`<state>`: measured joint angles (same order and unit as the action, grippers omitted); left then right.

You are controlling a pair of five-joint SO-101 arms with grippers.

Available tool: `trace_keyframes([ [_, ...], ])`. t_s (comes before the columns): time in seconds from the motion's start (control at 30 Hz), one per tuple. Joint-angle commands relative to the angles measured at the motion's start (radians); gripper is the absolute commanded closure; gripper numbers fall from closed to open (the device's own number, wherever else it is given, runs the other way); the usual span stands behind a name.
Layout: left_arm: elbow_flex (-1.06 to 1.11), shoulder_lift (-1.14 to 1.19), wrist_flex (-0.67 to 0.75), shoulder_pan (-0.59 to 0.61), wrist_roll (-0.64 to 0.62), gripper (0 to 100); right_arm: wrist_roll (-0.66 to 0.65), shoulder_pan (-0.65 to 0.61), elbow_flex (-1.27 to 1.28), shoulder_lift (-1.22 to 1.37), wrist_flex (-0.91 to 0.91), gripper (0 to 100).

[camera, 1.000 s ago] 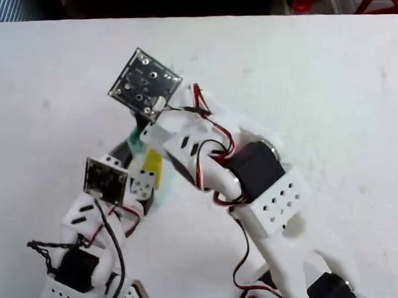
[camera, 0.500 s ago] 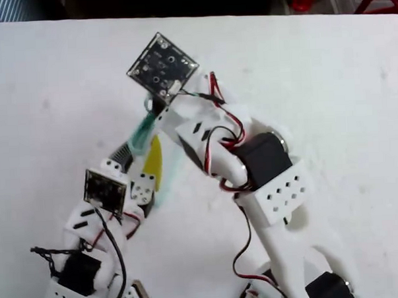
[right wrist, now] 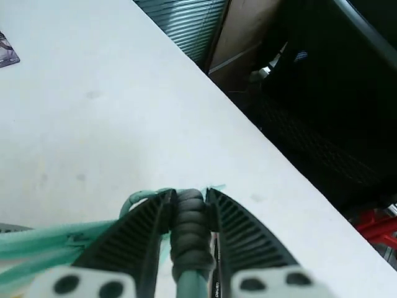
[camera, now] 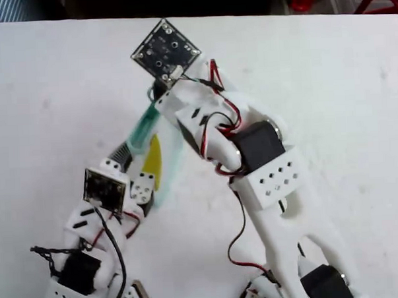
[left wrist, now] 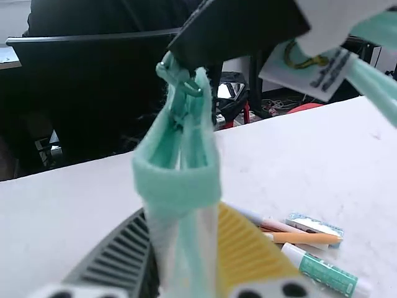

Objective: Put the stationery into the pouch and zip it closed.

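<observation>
- The right hand (right wrist: 188,194) is closed: its two black ribbed fingers (right wrist: 146,230) pinch a dark braided pull cord (right wrist: 189,233) at the zip.
- The pouch (left wrist: 180,167) is clear plastic with mint-green trim, and it is held stretched between the two hands.
- The left hand (left wrist: 180,214) is closed on the end of the pouch away from the zip pull. The mint edge is clamped between a grey finger (left wrist: 118,254) and a yellow finger (left wrist: 248,248).
- In the high view the mint trim runs over the white tabletop (camera: 314,71), from the left hand near the middle up to the right hand. The right hand sits under its camera board (camera: 165,48), farther from the arms' bases.
- A white tag (left wrist: 310,65) sits against the mint trim next to the right hand.
- In the left wrist view, two pens (left wrist: 298,236), a green-labelled tube (left wrist: 322,271) and a small pale-blue block (left wrist: 313,222) lie close together just beside the yellow finger.
- It cannot be told whether these pieces lie inside the clear pouch or on the bare tabletop.
</observation>
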<state>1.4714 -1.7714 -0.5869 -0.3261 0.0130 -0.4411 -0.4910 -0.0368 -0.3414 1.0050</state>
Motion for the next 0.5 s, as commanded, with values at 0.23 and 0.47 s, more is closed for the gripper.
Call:
trace_keyframes([
  [0.23, -0.011, -0.024, -0.020, -0.025, 0.011, 98, 0.009, 0.174, -0.029, 0.068, -0.171, 98.2],
  [0.47, -0.009, -0.024, -0.017, -0.025, 0.011, 98, 0.009, 0.205, -0.029, 0.068, -0.182, 98.2],
])
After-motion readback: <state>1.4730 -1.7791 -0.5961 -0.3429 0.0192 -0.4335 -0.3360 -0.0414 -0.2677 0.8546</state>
